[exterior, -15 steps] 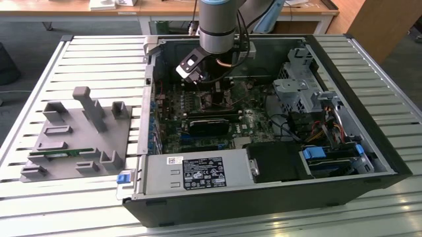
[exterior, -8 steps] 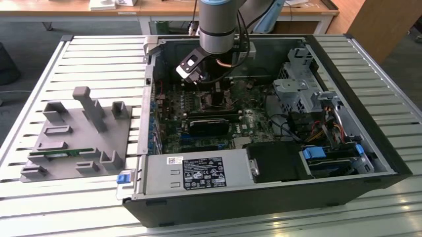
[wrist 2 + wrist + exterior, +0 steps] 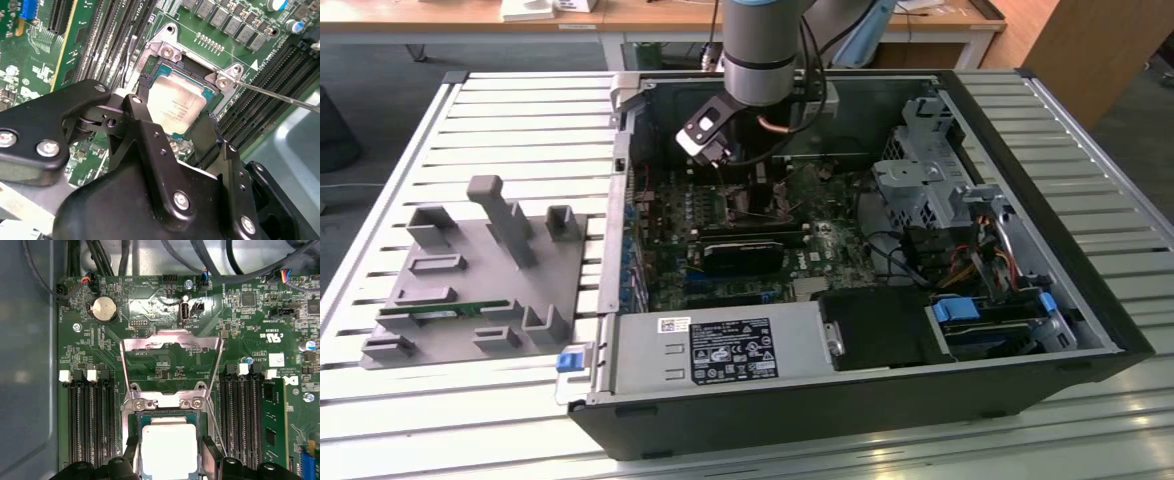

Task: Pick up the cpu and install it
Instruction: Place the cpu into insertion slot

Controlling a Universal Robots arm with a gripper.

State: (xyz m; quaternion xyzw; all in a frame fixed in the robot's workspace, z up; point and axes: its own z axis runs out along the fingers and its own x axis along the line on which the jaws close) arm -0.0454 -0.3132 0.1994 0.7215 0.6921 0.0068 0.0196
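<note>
The cpu (image 3: 175,102), a small square chip with a shiny silver top, lies within the motherboard socket frame (image 3: 167,50), and it appears again in the first wrist view as cpu (image 3: 169,450). My gripper (image 3: 175,103) reaches down over it, with its black fingers (image 3: 207,125) open on either side of the chip, not yet closed on it. The socket's metal load plate (image 3: 170,347) stands flipped open beyond the chip. In the exterior view my arm (image 3: 761,60) comes down into the open computer case (image 3: 854,400) above the board.
The thin socket lever (image 3: 280,95) sticks out sideways next to the socket. Rows of black memory slots (image 3: 92,425) flank it, one holding a green stick (image 3: 272,425). A grey fixture tray (image 3: 467,280) sits at the exterior view's left, outside the case.
</note>
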